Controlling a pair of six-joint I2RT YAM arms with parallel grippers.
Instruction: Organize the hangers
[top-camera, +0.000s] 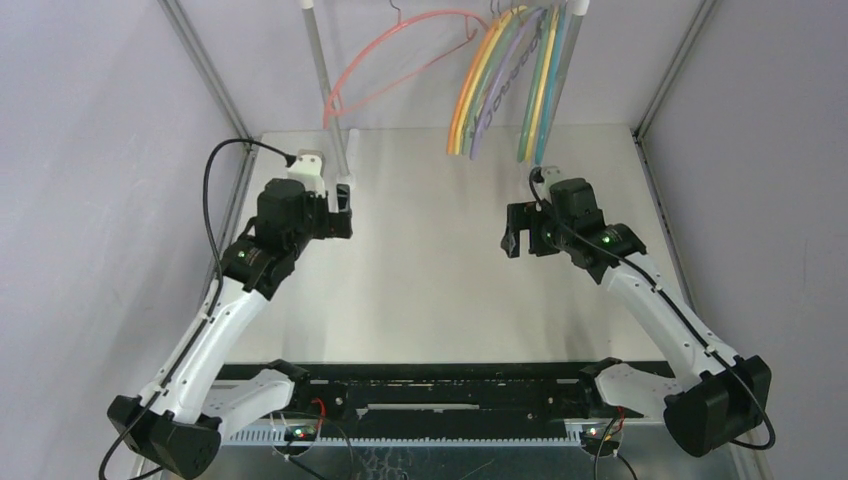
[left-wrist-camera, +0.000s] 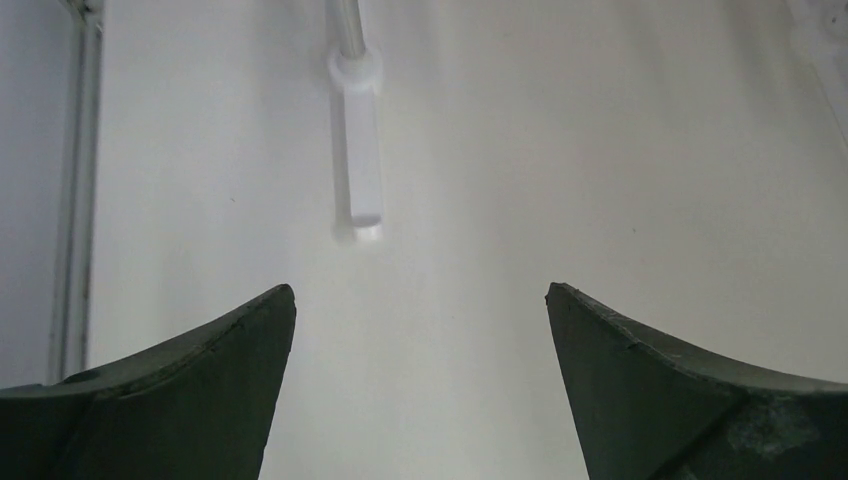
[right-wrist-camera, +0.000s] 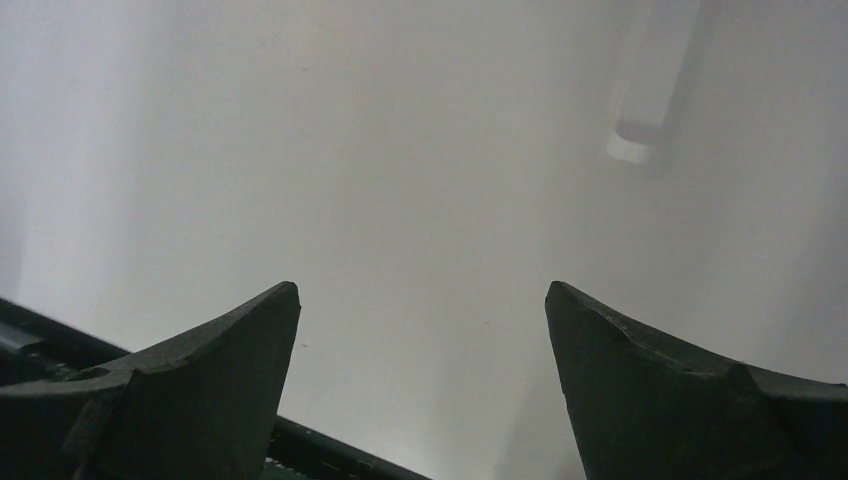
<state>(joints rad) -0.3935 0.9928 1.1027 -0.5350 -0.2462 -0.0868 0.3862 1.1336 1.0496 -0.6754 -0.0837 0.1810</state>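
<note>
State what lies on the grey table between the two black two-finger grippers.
Nothing. In the top external view, only bare grey tabletop stretches between the open black left gripper and the open black right gripper.

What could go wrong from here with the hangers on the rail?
1. The bunched hangers hang packed together on the right. Pulling one out may drag or unhook its neighbours.
2. The pink hanger hangs apart and skewed, and its low end crosses the post. Moving it could snag it there.
3. The left gripper, open and empty, sits close to that post. A careless reach upward could knock the rail.
</note>
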